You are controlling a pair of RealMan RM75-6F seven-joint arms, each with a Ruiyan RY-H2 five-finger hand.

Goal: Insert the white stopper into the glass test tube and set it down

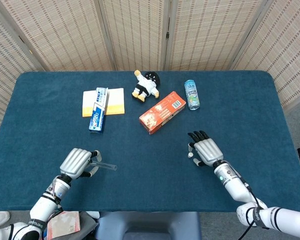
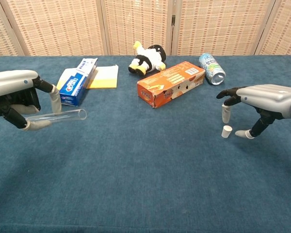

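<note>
The left robot hand [image 2: 17, 99] is nearest to the chest camera and is clamped on the glass test tube [image 2: 58, 115]; the tube lies nearly level above the blue counter [image 2: 136, 184], its open mouth pointing toward the middle. A little further, on the other side, the right robot hand [image 2: 262, 99] hangs over the white stopper [image 2: 226, 131] with its fingers apart and nothing inside — a fingertip [image 2: 226, 115] is just above the stopper and the thumb tip is just beside it. The stopper stands upright on the cloth, well apart from the tube. The step in hand, I judge, is to pick up the stopper. It is small and light, so the pinch should close slowly from two opposite sides and low on its body; a push from one side only would likely roll it away. It is better to leave one end free, because that end must enter the tube. Beyond them lie the orange box [image 2: 170, 82], the can [image 2: 212, 68], the toothpaste box [image 2: 78, 80] and the plush toy [image 2: 148, 58], all far enough not to disturb.
</note>
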